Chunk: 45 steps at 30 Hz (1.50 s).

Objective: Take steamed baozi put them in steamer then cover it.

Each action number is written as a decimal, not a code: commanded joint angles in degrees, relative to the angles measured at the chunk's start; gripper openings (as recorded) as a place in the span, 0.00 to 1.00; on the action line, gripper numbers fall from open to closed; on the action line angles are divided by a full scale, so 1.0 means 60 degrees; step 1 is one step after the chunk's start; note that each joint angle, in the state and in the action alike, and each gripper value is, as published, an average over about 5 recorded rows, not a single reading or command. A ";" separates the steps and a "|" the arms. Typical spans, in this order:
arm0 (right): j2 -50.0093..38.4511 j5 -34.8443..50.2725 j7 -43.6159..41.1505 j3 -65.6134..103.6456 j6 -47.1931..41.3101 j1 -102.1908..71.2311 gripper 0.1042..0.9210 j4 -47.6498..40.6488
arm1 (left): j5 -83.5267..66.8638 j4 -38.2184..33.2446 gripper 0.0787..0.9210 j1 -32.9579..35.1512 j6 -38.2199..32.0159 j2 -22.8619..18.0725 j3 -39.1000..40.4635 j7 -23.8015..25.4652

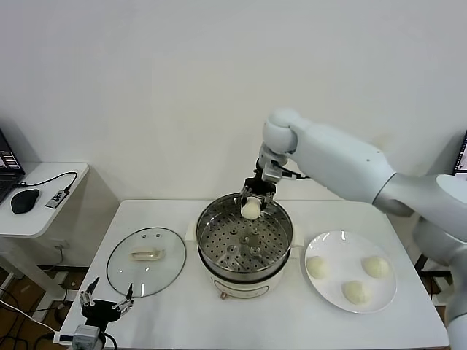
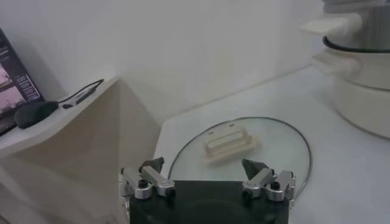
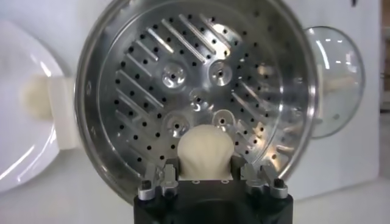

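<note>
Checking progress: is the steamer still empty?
Empty: the steamer shows bare holes; the right gripper holds one baozi above it.

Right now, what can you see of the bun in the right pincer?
The bun is a small, smooth, cream-white dough ball, slightly pinched where the right pincer is shut on its sides. It hangs above the far side of the steamer, over the perforated steel floor and not yet resting on it. Only the fingers touch it.

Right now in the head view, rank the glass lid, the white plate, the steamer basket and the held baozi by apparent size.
1. Steamer basket, plate: alike, unranked.
2. Glass lid, slightly smaller.
3. Baozi in the right gripper, smallest.
</note>
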 commanded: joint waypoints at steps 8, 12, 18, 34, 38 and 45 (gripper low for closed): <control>0.0644 -0.1800 0.0782 0.0207 0.0419 -0.0663 0.51 -0.0655 | 0.0023 0.0085 0.88 -0.0021 -0.0009 -0.0031 0.0036 -0.0005; 0.0723 -0.2059 0.0987 0.0275 0.0418 -0.0755 0.51 -0.0704 | 0.0036 0.0128 0.88 -0.0026 -0.0023 -0.0047 0.0051 -0.0009; 0.0838 -0.2223 0.1338 0.0300 0.0415 -0.0838 0.51 -0.0857 | 0.0033 0.0163 0.88 -0.0067 -0.0026 -0.0046 0.0068 -0.0005; 0.0064 0.0636 0.0560 0.0193 -0.0892 0.0094 0.87 0.0182 | 0.0044 0.0189 0.88 -0.0075 -0.0017 -0.0080 0.0102 0.0018; -0.0927 0.2823 -0.0021 -0.0301 -0.2378 0.1367 0.88 0.1136 | 0.0055 0.0128 0.88 -0.0043 0.0000 -0.0070 0.0131 0.0066; -0.3284 0.5360 -0.0248 -0.1371 -0.6543 0.2988 0.88 0.2288 | 0.0052 -0.0071 0.88 -0.0012 0.0064 -0.0054 0.0227 0.0160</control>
